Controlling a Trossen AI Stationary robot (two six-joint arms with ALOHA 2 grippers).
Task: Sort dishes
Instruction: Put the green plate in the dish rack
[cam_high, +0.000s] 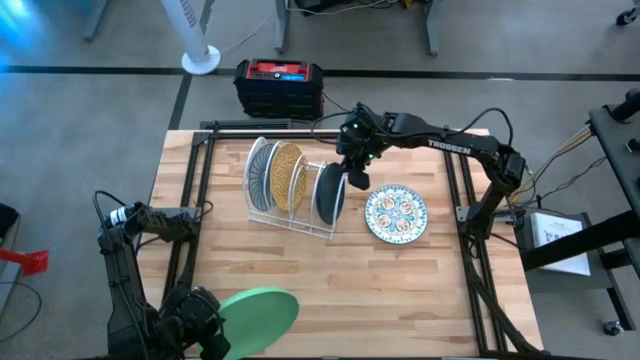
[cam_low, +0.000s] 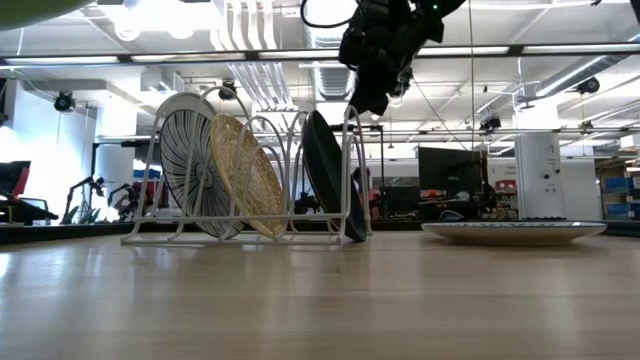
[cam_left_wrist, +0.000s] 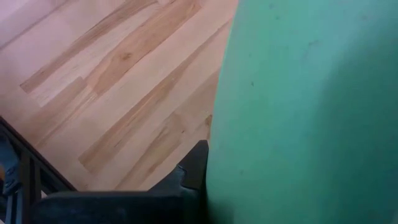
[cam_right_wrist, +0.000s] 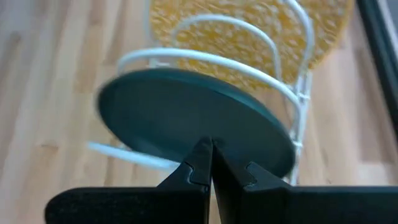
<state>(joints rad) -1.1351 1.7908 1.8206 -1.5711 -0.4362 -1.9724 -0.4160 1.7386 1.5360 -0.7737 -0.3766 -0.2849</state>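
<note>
1. The right arm (cam_high: 455, 145) is reaching in from the table's right edge, elbow bent, its wrist pointing down over the right end of the white wire rack (cam_high: 295, 215).
2. The right gripper (cam_high: 356, 178) is hanging just above the rim of the dark teal plate (cam_high: 330, 196), its two dark fingers (cam_right_wrist: 198, 167) pressed together with nothing between them; whether the tips are touching the rim cannot be told.
3. The left arm (cam_high: 135, 260) is folding low at the table's near left corner, and the left gripper (cam_high: 205, 325) is clamping the edge of the light green plate (cam_high: 258, 320), which is lying roughly flat over the near table edge, raised off the wood.
4. The teal plate is standing on edge in the rack's rightmost slot, smooth and matte, leaning slightly.
5. The mustard-yellow speckled plate (cam_high: 287, 175) is standing in a middle slot, its face grainy with fine dots.
6. A round ribbed plate with pale radiating lines (cam_high: 260, 172) is filling the leftmost slot.
7. The white plate with blue floral pattern (cam_high: 396, 213) is lying flat on the pale wooden table (cam_high: 400, 290), just right of the rack.
8. The rack's thin looped wires are arching over the plates.
</note>
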